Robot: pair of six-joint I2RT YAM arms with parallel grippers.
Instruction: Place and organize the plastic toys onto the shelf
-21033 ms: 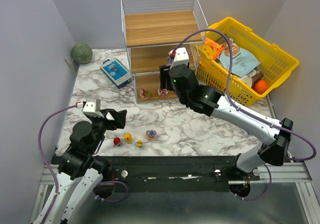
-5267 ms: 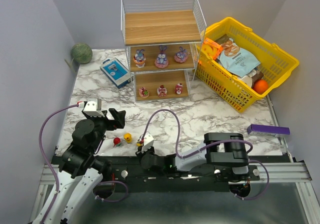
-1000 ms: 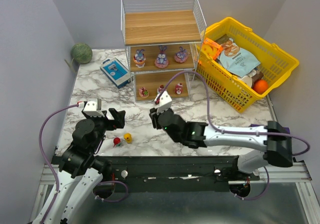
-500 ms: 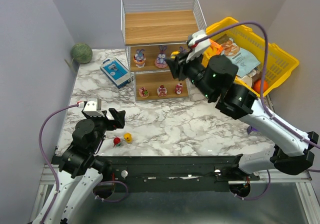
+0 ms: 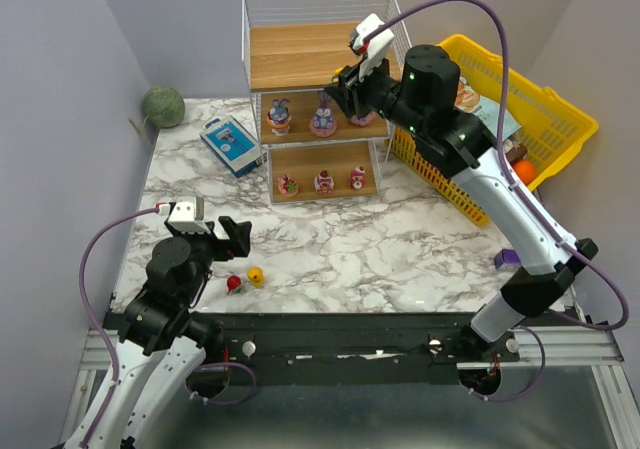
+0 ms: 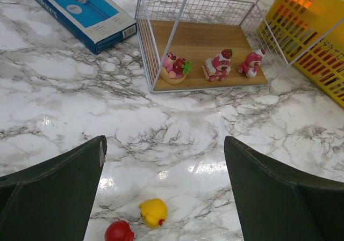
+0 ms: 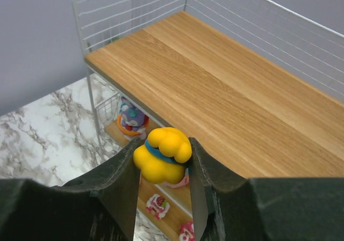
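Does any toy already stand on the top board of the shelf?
No, the shelf's top board is bare wood, and the yellow toy sits clamped in the right pincer.

Our right arm reaches high and far, the right gripper pinching a yellow toy. Our left arm sits folded at near left, the left gripper spread wide.

Black-and-white arms, purple cables, dark end effector fingers
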